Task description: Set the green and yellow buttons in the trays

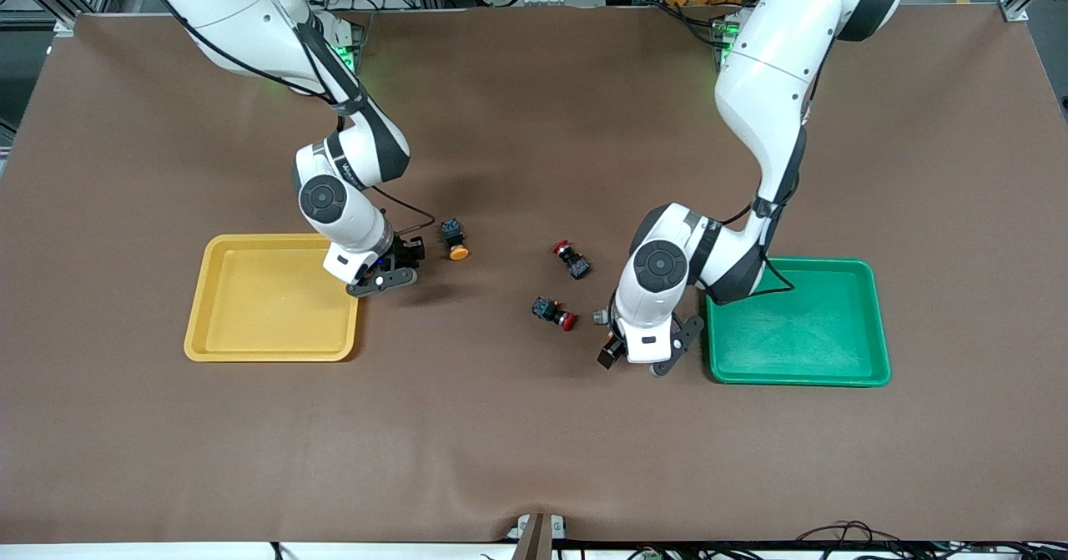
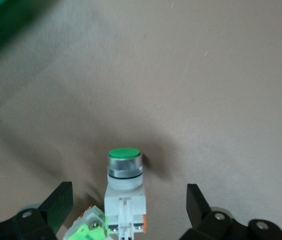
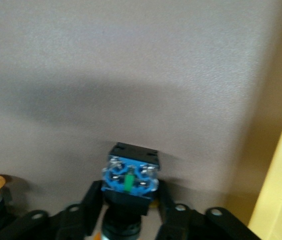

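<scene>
Right gripper [image 3: 129, 205]: fingers clamped on a black-bodied button [image 3: 130, 180], just beside the yellow tray [image 1: 271, 297]. Left gripper [image 2: 126, 205]: fingers wide around a green-capped button [image 2: 125, 170] on the tabletop [image 1: 534, 443] (green tray [image 1: 797, 326] at 3 o'clock).

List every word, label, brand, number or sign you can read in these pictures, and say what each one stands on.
No text can be read in any view.
Right arm: a small dark marking on its white wrist shell, too small to read.
Green-capped button between the open fingers of the left gripper: no markings visible.
Black-bodied button held in the right gripper: blue terminal face, no legible print.
Yellow tray, green tray: no labels.
</scene>
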Controlling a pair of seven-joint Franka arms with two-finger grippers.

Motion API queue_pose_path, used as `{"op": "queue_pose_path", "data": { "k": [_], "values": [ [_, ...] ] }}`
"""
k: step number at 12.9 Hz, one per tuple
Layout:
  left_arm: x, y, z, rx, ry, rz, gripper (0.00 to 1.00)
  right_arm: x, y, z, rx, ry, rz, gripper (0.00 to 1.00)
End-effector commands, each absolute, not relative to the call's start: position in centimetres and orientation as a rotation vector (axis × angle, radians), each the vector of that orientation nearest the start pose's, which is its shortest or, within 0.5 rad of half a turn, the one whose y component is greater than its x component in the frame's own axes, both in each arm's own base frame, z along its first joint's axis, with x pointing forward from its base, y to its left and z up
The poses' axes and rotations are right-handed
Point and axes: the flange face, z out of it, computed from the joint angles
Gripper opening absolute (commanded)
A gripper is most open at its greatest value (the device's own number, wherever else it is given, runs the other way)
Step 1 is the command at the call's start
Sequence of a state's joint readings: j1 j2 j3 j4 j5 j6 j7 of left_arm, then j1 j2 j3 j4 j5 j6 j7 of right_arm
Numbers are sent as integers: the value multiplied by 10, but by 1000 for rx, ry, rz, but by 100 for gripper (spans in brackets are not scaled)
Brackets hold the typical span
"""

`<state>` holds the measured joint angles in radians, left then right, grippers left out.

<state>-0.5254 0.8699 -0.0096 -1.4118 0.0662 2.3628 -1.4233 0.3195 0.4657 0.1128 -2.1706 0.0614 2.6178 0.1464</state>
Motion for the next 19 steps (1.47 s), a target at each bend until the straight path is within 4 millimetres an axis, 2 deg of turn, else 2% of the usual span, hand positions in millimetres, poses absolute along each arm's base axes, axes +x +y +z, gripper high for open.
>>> {"op": "queue_pose_path", "data": {
  "k": [1, 3, 5, 8, 10, 11, 13, 15, 16, 19],
  "values": [
    [627, -387, 171, -2900, -1302, -102, 98, 503, 237, 175, -3056, -310, 61, 0],
    [628, -387, 172, -2889, -1350, -83, 0, 504, 236, 178, -3056, -297, 64, 0],
    [630, -385, 174, -2887, -1356, -91, 0, 506, 237, 190, -3064, -255, 91, 0],
    [632, -385, 180, -2892, -1359, -98, 0, 520, 236, 238, -3082, -236, 193, 0],
    [634, -384, 191, -2894, -1370, -101, 0, 529, 232, 266, -3087, -230, 229, 0],
    [635, -381, 201, -2887, -1372, -96, 0, 535, 223, 271, -3087, -229, 242, 0],
    [640, -372, 231, -2867, -1375, -96, 0, 548, 189, 281, -3072, -299, 242, 0],
    [650, -353, 254, -2842, -1406, -96, 0, 559, 139, 286, -3055, -399, 258, 0],
    [651, -349, 265, -2834, -1421, -93, 0, 563, 115, 287, -3042, -446, 257, 0],
    [661, -318, 294, -2778, -1496, -64, 0, 570, 46, 283, -3010, -562, 258, 0]
  ]
}}
